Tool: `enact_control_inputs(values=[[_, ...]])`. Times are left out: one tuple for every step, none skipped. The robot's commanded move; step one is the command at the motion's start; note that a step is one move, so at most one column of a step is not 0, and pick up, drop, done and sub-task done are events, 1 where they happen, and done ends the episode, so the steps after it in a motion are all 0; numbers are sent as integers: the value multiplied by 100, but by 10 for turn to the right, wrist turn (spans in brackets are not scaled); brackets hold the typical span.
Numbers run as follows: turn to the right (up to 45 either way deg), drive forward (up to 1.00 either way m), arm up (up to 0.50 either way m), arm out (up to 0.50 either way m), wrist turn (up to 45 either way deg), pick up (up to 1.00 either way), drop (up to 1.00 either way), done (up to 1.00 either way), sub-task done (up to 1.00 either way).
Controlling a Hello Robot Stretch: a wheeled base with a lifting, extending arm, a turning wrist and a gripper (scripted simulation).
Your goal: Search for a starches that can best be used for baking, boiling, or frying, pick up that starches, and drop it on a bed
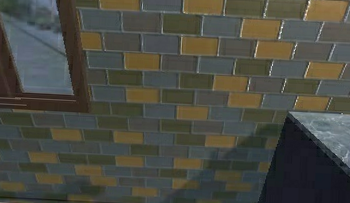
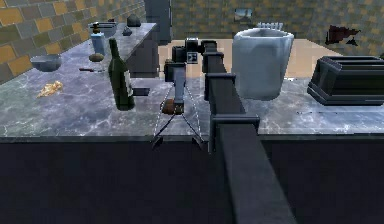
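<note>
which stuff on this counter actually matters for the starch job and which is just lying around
For the job:
- gripper
- small brown lump at its fingers, possibly the starch; cannot tell whether it is held

Just lying about:
- dark bottle
- grey bowl
- white pot
- toaster

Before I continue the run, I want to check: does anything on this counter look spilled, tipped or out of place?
Nothing is tipped: the dark bottle and the white pot stand upright on the countertop. Only a yellowish patch near the bowl might be a spill; I cannot tell.
</note>
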Motion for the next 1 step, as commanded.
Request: enact_control_inputs(values=[[0,0,0,0,450,0,0,0,0]])
